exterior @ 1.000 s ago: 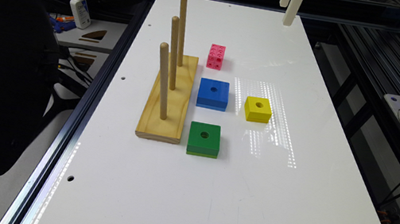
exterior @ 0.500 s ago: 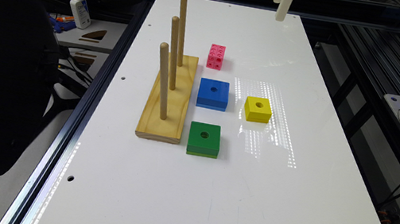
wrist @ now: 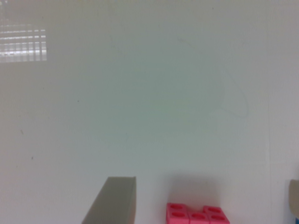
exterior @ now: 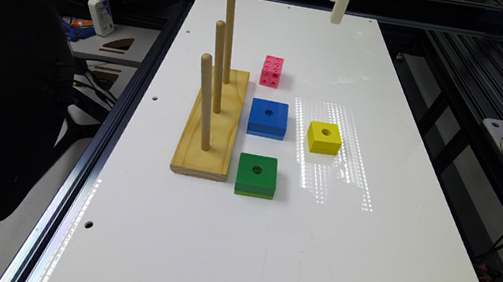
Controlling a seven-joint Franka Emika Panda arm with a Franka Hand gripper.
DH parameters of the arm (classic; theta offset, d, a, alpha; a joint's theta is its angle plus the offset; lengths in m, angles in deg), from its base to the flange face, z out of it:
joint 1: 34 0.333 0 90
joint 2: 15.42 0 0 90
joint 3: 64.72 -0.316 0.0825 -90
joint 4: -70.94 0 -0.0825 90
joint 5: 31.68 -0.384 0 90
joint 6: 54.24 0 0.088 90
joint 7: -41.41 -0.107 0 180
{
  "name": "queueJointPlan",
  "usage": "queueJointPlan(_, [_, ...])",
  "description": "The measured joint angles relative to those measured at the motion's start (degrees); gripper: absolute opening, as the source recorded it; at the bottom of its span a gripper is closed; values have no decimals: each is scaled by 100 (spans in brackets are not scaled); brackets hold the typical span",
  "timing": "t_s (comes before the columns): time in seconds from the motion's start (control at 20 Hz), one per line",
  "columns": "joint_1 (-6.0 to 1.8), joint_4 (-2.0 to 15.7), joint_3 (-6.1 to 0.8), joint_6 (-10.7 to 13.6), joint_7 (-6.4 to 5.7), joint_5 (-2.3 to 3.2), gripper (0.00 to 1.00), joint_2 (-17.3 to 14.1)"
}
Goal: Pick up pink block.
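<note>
The pink block [exterior: 271,71] stands on the white table [exterior: 364,260], a small stack of joined snap cubes between the wooden peg base and the table's far end. Its top also shows in the wrist view [wrist: 195,214], just beside one grey finger [wrist: 116,198]. My gripper [exterior: 336,15] hangs high over the far end of the table, to the exterior view's right of the pink block and well beyond it. It is open and holds nothing.
A wooden base with three upright pegs [exterior: 212,104] stands to the left of the blocks in the exterior view. A blue square block [exterior: 268,118], a green one [exterior: 256,175] and a yellow one [exterior: 324,137] lie nearer than the pink block.
My gripper has drifted toward the exterior view's left along the table's far end, closer to being in line with the pink block. The blocks have not moved.
</note>
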Motion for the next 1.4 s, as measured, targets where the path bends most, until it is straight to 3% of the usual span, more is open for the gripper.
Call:
queueJointPlan(0.45, [2, 448, -83, 0, -8, -2, 100, -419])
queueJointPlan(0.95, [1, 718, -145, 0, -17, -3, 100, -658])
queueJointPlan(1.4, [1, 1021, -149, 2, -17, -3, 100, -937])
